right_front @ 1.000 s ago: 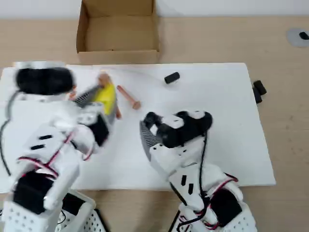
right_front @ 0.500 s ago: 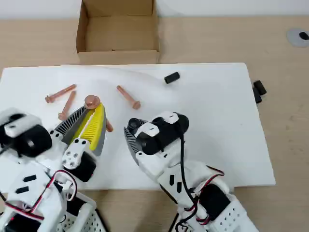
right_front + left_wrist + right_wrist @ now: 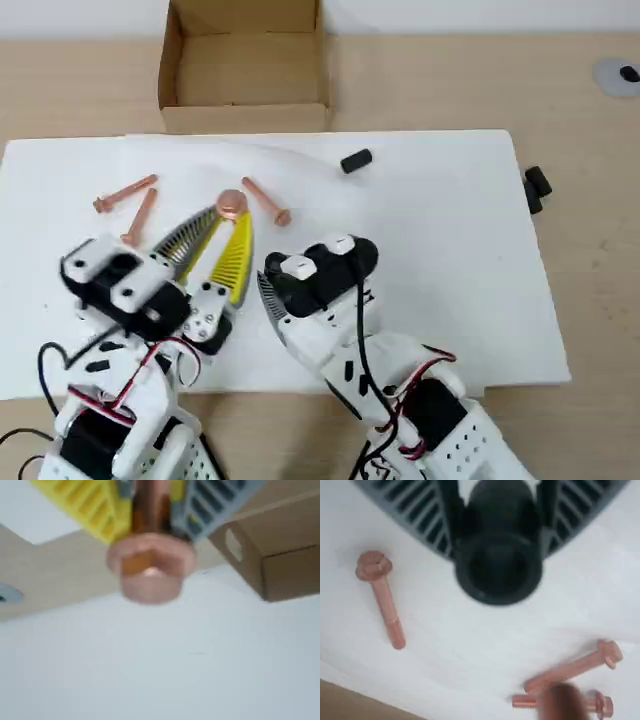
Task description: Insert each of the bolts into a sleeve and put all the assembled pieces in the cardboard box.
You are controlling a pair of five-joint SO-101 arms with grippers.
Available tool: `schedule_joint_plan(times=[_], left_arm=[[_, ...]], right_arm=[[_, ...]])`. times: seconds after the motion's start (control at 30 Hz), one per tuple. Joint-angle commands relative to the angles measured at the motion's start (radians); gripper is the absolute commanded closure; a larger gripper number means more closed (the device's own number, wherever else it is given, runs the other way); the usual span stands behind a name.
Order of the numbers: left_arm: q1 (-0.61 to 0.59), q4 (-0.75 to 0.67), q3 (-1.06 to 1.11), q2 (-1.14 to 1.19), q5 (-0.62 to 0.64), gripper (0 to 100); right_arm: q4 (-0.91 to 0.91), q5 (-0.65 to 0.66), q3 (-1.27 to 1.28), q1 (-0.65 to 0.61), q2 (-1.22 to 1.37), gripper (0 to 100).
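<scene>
From above, the left pincer [image 3: 231,216] clamps a copper bolt [image 3: 232,203] over the white sheet [image 3: 450,260] on the tabletop [image 3: 600,300]. Loose bolts [image 3: 125,193] lie beside it, a loose sleeve [image 3: 356,161] lies farther off, and the cardboard box [image 3: 245,118] stands beyond the sheet.

In the left wrist view, the yellow and grey fingers [image 3: 95,505] squeeze the bolt's shank.

In the right wrist view, the right pincer [image 3: 498,540] grips a black sleeve [image 3: 498,567] above the sheet.
</scene>
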Motion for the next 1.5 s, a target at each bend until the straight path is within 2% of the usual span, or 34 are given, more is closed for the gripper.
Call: schedule_joint_plan(times=[0.0,0.2,0.5,0.9,1.0,1.17,1.47], left_arm=[[0.044,-0.031,0.02,-0.007,-0.017,99],[0.074,-0.037,0.035,-0.008,-0.018,99],[0.075,-0.031,0.043,-0.01,-0.051,99],[0.037,-0.029,0.043,-0.012,0.209,99],[0.029,-0.029,0.054,-0.012,0.215,99],[0.032,0.057,0.054,-0.012,0.241,99],[0.031,0.057,0.074,-0.012,0.272,99]], right_arm=[[-0.011,0.015,-0.004,-0.016,0.007,98.9],[0.044,0.078,-0.002,-0.016,0.007,98.9],[0.086,0.086,-0.002,-0.016,-0.001,98.9],[0.084,0.086,-0.002,-0.016,-0.001,98.9],[0.084,0.087,-0.002,-0.016,-0.001,98.9],[0.084,0.087,-0.002,-0.016,-0.001,98.9],[0.083,0.087,-0.008,-0.016,-0.001,98.9]])
